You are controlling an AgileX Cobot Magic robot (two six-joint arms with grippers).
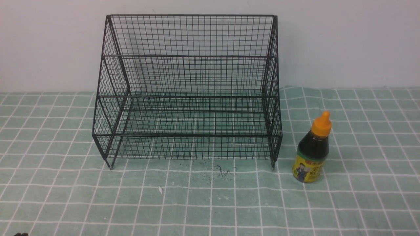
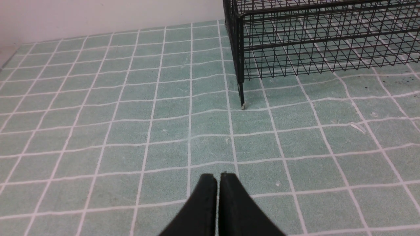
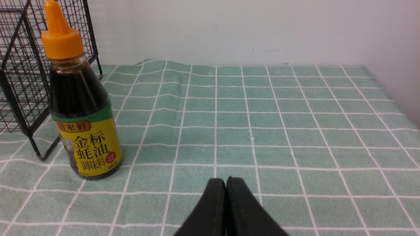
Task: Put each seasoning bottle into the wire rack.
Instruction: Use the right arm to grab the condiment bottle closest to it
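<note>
A seasoning bottle point(image 1: 311, 152) of dark liquid, with an orange pointed cap and a yellow label, stands upright on the cloth just right of the wire rack point(image 1: 187, 88). The black two-tier rack holds nothing. In the right wrist view the bottle point(image 3: 80, 98) stands beside the rack's front leg point(image 3: 34, 144), some way ahead of my right gripper point(image 3: 226, 180), which is shut and holds nothing. My left gripper point(image 2: 218, 176) is shut too, over bare cloth short of the rack's corner leg point(image 2: 241, 95). Neither gripper shows in the front view.
A green cloth with a white grid point(image 1: 210, 203) covers the table, slightly wrinkled. Dark specks point(image 1: 223, 170) and a small white scrap point(image 1: 160, 189) lie in front of the rack. A pale wall point(image 1: 344, 42) runs close behind the rack.
</note>
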